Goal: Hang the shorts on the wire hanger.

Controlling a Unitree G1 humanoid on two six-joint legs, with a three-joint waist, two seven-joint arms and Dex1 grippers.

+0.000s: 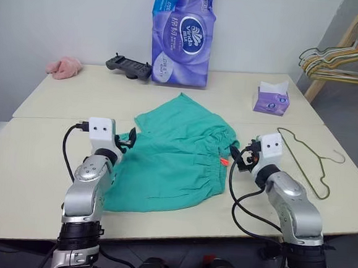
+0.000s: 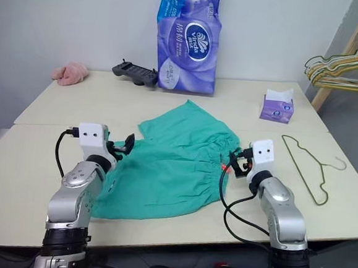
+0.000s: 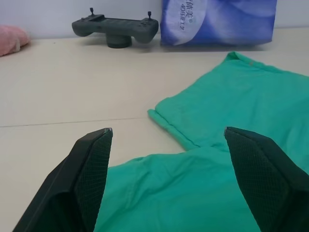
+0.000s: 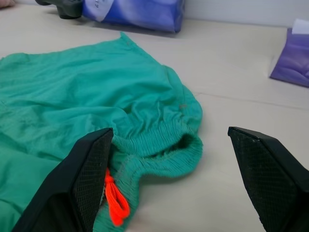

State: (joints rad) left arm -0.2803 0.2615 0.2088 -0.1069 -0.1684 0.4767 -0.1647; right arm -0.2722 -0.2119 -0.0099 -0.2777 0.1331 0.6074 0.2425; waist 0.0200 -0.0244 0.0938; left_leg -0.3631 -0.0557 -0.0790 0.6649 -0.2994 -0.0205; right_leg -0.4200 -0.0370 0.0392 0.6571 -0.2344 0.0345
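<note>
The teal-green shorts (image 1: 177,159) lie flat in the middle of the table, gathered waistband and orange-red tag (image 1: 224,160) toward the right. The thin olive wire hanger (image 1: 305,157) lies flat on the table to the right of them. My left gripper (image 1: 127,141) hovers open at the shorts' left edge, its black fingers (image 3: 91,169) spread over the cloth with nothing between them. My right gripper (image 1: 238,158) hovers open beside the waistband, with the tag by its left finger (image 4: 89,171). Neither touches the hanger.
A purple tissue pack (image 1: 183,35) and a black controller (image 1: 130,66) stand at the table's back. A pink fuzzy cloth (image 1: 64,68) lies back left, a small purple tissue box (image 1: 271,99) back right. A wooden rack with bunched hangers (image 1: 340,60) stands beyond the right edge.
</note>
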